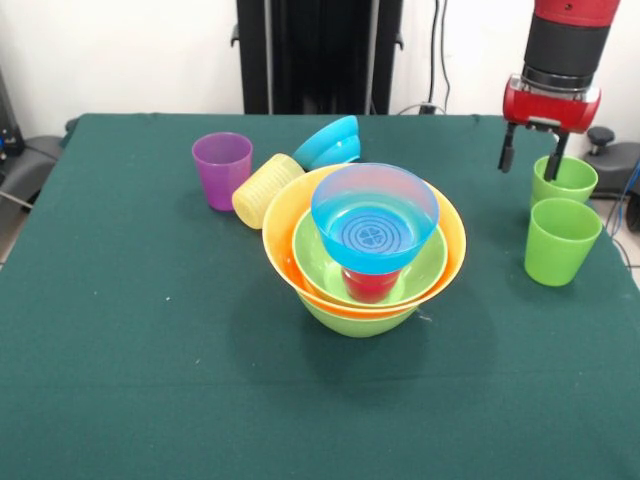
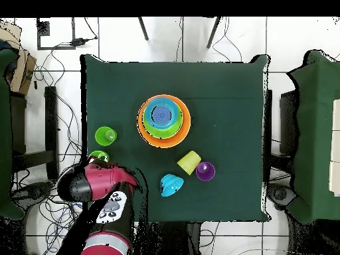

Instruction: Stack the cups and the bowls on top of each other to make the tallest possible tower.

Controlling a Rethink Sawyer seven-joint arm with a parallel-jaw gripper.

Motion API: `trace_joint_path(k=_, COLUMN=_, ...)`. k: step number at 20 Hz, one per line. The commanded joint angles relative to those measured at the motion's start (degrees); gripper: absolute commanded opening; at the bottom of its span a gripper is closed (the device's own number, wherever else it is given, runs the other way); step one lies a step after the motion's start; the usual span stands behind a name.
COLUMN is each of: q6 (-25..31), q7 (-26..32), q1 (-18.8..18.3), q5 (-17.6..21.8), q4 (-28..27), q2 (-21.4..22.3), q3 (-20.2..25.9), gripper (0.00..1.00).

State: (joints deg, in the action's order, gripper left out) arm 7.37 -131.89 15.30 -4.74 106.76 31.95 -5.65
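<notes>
The tower stands mid-table: a lime green bowl at the bottom, the orange bowl in it, a second lime bowl, then a red cup with a blue bowl resting upright on it. From above the tower shows as nested rings. My gripper is open and empty at the back right, one fingertip overlapping the rim of the farther green cup. The nearer green cup stands just in front of that cup.
A purple cup stands upright behind and left of the tower. A ribbed yellow cup lies on its side near the orange bowl. A second blue bowl is tipped on its edge behind it. Both green cups stand close to the table's right edge.
</notes>
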Motion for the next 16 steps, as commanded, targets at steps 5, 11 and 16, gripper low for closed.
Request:
trace_joint_path(k=5, q6=-2.7, q7=-8.7, q1=-0.2, q5=-2.5, q4=-0.8, q2=-2.8, q3=5.2, gripper=1.0)
trace_joint_path(k=11, q6=-2.9, q7=-8.9, q1=0.6, q5=-3.5, q4=-2.0, q2=-4.0, q3=4.9, gripper=1.0)
trace_joint_path(k=16, q6=-2.4, q7=-8.8, q1=1.5, q5=-3.7, q4=-2.2, q2=-3.8, q3=3.8, gripper=0.0)
